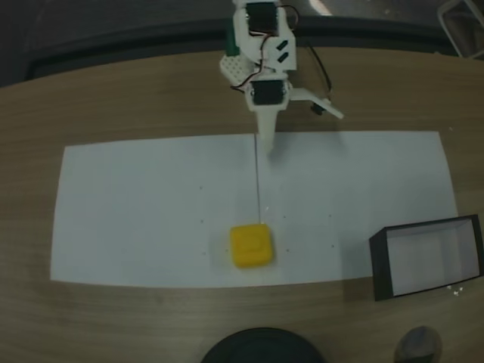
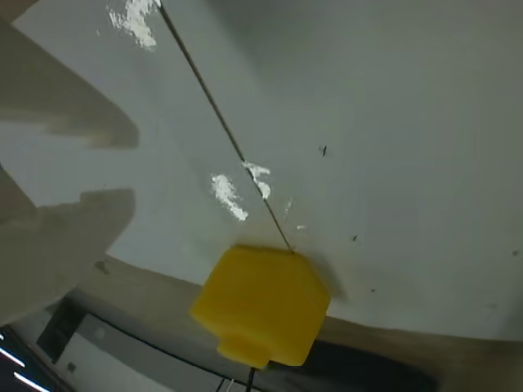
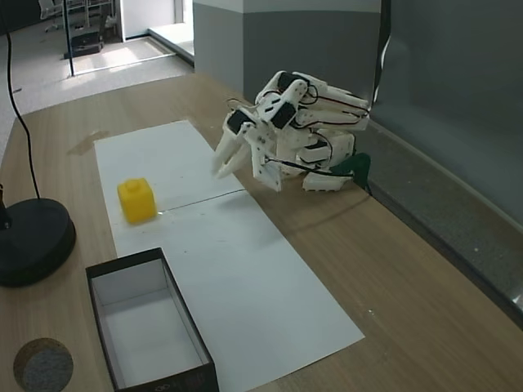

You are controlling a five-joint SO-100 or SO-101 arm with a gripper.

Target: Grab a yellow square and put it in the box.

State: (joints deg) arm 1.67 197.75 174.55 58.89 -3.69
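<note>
yellow square (image 1: 252, 245) rounded, embossed

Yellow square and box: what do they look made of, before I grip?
Yellow square: probably moulded plastic, judging by its uniform glossy colour, rounded corners and embossed top. Box: likely thin cardboard, with matte black walls and a white inner floor.

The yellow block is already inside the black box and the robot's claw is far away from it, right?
Not quite. The yellow square sits on the white paper, outside the box, as a fixed view shows. The gripper is indeed away from it.
</note>
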